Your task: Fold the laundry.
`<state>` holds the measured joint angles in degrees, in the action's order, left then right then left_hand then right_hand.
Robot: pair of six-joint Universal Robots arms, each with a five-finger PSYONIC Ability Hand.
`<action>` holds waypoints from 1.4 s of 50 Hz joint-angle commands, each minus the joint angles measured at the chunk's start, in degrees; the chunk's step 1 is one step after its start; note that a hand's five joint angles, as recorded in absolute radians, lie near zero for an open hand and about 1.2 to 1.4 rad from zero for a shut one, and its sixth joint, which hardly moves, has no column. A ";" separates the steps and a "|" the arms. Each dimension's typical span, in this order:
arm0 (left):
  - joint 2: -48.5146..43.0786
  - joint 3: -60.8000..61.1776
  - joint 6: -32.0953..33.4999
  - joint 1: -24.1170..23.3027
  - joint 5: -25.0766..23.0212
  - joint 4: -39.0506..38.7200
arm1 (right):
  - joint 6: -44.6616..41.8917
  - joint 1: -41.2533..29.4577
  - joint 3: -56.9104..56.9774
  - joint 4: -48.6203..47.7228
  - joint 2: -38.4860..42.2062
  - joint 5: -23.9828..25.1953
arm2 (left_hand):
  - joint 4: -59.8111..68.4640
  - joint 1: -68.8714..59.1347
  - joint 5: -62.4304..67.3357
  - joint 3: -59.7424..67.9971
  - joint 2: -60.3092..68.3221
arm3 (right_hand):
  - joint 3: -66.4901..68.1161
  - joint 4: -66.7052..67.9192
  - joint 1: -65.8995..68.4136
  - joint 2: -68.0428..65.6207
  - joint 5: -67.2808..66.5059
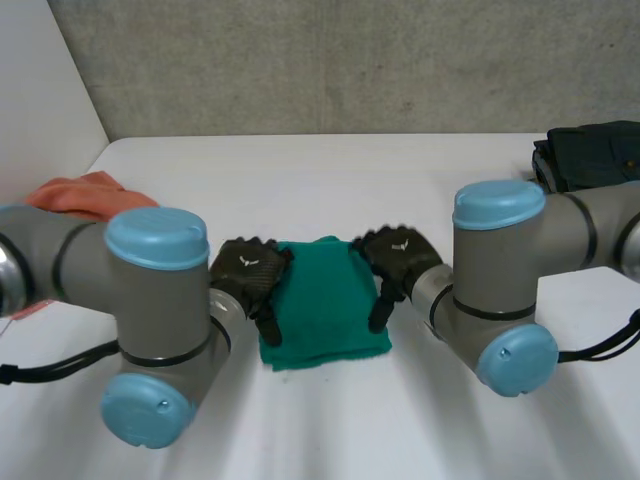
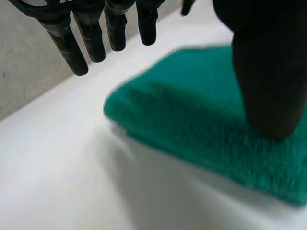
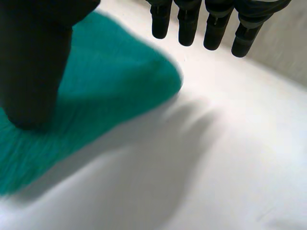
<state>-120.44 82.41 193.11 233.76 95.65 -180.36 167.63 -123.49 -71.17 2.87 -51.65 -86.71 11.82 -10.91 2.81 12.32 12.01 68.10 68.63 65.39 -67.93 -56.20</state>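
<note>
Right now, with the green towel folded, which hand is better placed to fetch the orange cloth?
Left, likely. The orange cloth lies on the left arm's side, nearer the left hand; the right hand sits beyond the green towel. Both hands are open.

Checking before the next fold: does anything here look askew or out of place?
Nothing stands out. The green cloth lies folded and flat between the left hand and right hand; an orange cloth and a dark cloth sit apart at the sides.
</note>
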 commanded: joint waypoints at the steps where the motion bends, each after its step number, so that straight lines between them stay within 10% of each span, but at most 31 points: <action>1: 8.99 1.08 -2.29 1.96 -6.70 0.00 | -8.62 -4.21 -9.68 -9.98 -10.75 -4.51 | -1.82 0.91 -2.81 -2.32 -2.01 | -58.10 -58.63 -55.39 57.93 56.20; 19: 21.74 2.31 -14.69 10.49 -48.10 6.68 | -6.88 -13.36 -28.41 -28.62 -8.13 -6.80 | -1.82 0.91 -2.81 -2.32 -2.01 | -58.10 -58.63 -55.39 57.93 56.20; 46: 21.92 7.50 -14.16 8.73 -40.90 -1.40 | -12.15 -11.60 -18.92 -38.56 3.30 -6.63 | -1.82 0.91 -2.81 -2.32 -2.01 | -40.79 -41.32 -38.08 40.62 38.89; 55: 22.53 7.32 -14.69 8.99 -40.63 -1.49 | -12.15 -10.29 -15.06 -39.43 4.27 -5.22 | -1.82 0.91 -2.81 -2.32 -2.01 | 11.85 11.33 14.56 -12.02 -13.76; 70: 25.52 4.34 -17.67 11.63 -40.02 -2.28 | -8.65 -3.44 -4.52 -39.08 -0.45 -2.41 | -1.82 0.91 -2.81 -2.32 -2.01 | 11.90 11.37 14.61 -12.07 -13.80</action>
<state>-96.24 88.67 176.96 244.44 55.23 -182.38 156.78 -130.93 -81.18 -37.29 -47.92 -88.89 11.82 -10.91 2.81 12.13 12.01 68.10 68.63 65.39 -67.93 -56.20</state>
